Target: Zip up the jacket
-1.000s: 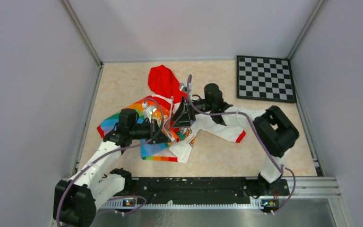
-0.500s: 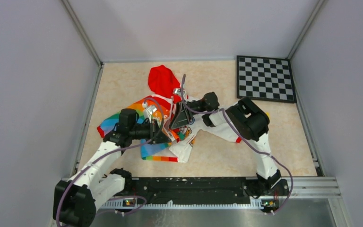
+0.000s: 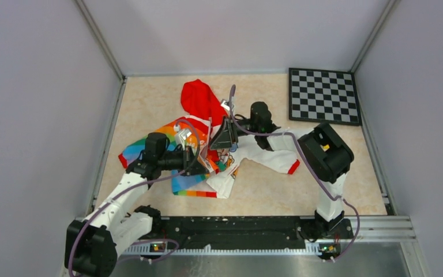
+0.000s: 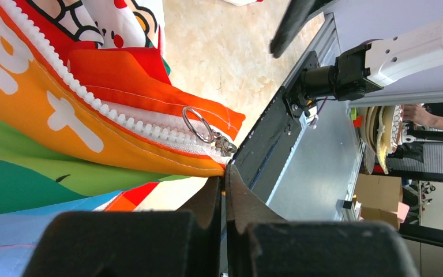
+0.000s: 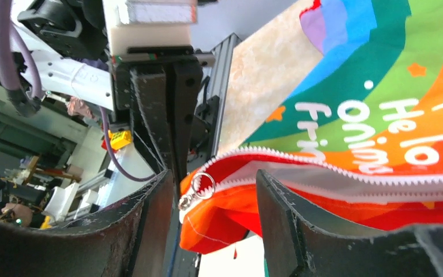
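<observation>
The jacket [image 3: 219, 167] lies crumpled mid-table, with its red hood [image 3: 199, 98] at the back, the rainbow half [image 3: 135, 151] on the left and the white half with a red cuff [image 3: 271, 156] on the right. My left gripper [image 3: 203, 163] is shut on the orange bottom corner of the rainbow half [image 4: 150, 150], just below the zipper's ring pull [image 4: 199, 124]. My right gripper [image 5: 213, 202] is open, with its jaws still short of that same raised corner and the ring pull [image 5: 203, 184]. In the top view the right gripper [image 3: 225, 137] faces the left one.
A black-and-white checkerboard [image 3: 324, 96] lies at the back right. Grey walls close the table on three sides. A black rail [image 3: 236, 228] and a metal strip run along the near edge by the arm bases.
My right arm's elbow swung left and then back to the right, while its gripper stayed near the zipper end. The left arm and the jacket have not visibly moved.
</observation>
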